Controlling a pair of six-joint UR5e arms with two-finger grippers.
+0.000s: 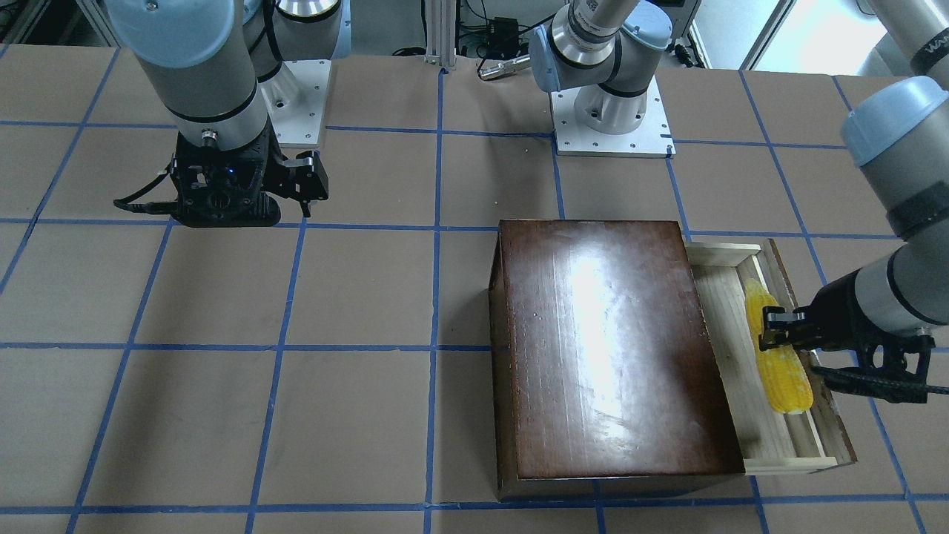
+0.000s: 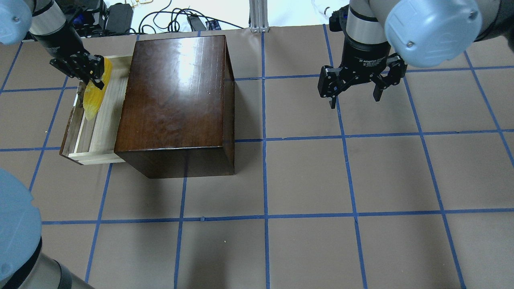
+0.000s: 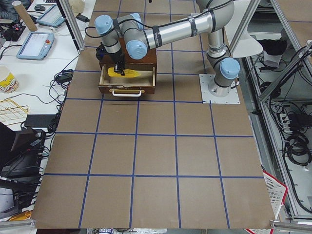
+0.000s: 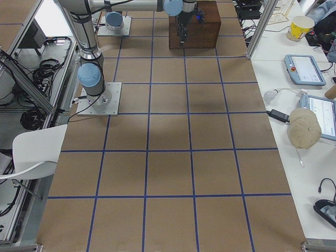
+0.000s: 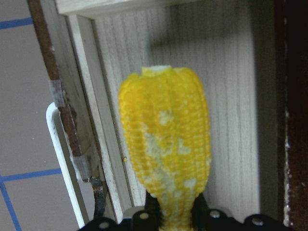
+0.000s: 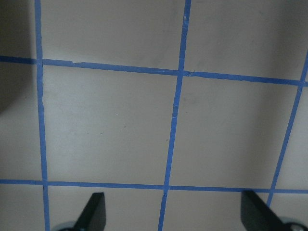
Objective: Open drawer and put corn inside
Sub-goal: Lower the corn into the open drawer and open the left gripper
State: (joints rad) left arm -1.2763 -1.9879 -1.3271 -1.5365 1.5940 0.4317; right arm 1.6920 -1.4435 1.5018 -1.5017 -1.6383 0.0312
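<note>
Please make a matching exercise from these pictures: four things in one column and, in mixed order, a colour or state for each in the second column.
Things:
1. corn
2. drawer
3. left gripper
4. right gripper

States:
a. open, holding nothing
b. pulled out of the box
c. yellow
d. shut on the corn

Pairs: 1-c, 2-b, 3-d, 4-a

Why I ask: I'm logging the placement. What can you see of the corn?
The corn is a bright yellow, plastic-looking cob with rows of kernels, whitish worn patches and a pale blunt end. It stretches lengthwise over the open drawer's pale wood floor, near the front panel. The left gripper's fingers clamp it on both sides. Whether it rests on the floor or hangs just above cannot be told.
</note>
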